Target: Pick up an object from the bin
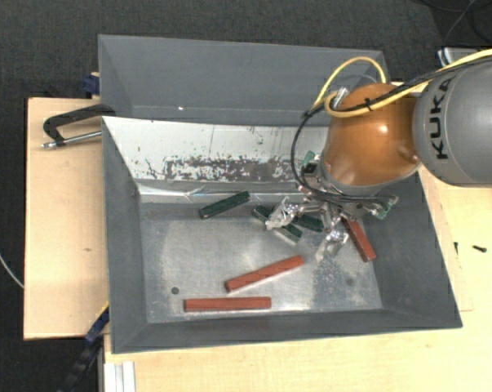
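The gripper (308, 227), jaws spread, hangs over a short dark-green stiff bar (292, 229) near the middle of the grey metal bin (119, 251). The bar is probably light, rigid and smooth, so pinch across its narrow middle.

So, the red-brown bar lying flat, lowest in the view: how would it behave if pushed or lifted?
The red-brown bar looks straight and even-edged, so it is probably stiff. Lying flat on the bin floor, it would likely slide rather than roll. Being slim, it is probably light.
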Controlling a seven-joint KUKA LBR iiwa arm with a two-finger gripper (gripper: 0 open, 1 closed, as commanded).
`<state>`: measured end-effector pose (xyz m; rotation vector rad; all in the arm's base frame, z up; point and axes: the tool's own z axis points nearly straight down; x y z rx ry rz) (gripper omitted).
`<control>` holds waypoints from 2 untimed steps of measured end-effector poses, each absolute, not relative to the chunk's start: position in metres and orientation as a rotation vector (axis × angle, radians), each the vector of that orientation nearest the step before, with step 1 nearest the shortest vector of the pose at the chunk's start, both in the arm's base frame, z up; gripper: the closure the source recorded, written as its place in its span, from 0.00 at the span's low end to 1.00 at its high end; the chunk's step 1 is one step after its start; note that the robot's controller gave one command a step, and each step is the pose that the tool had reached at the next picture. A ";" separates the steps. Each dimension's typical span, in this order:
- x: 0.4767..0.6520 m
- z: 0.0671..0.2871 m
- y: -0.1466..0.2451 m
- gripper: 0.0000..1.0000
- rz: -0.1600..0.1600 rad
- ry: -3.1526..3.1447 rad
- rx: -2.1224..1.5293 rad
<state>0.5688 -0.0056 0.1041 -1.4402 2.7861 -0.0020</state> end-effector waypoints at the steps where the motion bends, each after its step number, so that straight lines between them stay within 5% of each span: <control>1: 0.567 0.091 -0.005 0.00 0.004 2.796 -1.431; 2: 0.499 0.076 0.025 1.00 -0.015 2.547 -1.830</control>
